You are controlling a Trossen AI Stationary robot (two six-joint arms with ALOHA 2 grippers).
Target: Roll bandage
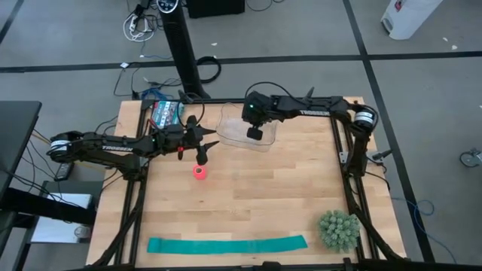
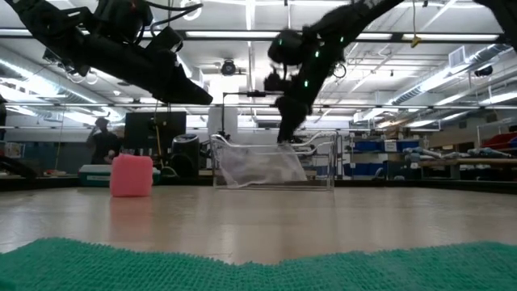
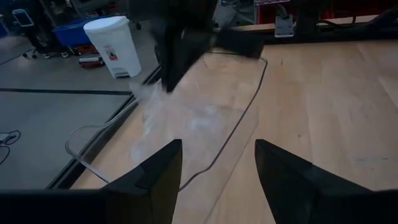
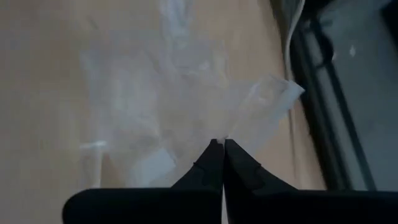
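A small pink-red roll stands on end on the table, also in the low view (image 2: 131, 175). My left gripper (image 1: 205, 144) hovers open just beyond it, touching nothing; its spread fingers show in the left wrist view (image 3: 217, 168). My right gripper (image 1: 256, 134) is over a clear tray (image 1: 230, 135) at the table's far middle, shut on a clear plastic bag (image 2: 262, 166) that lies in the tray. My right gripper pinches a thin edge of the clear plastic bag (image 4: 235, 127) between its two fingertips. The fingers come from above, pointing down into the tray. The bag's pinched part rises to the fingers; the rest (image 4: 143, 124) lies crumpled in the tray.
The bandage, a teal-green strip (image 1: 226, 245), lies flat along the table's near edge. A green spiky ball (image 1: 337, 229) sits at the near right corner. A box of items (image 1: 166, 113) stands at the far left. Bare wood lies between the roll and the strip.
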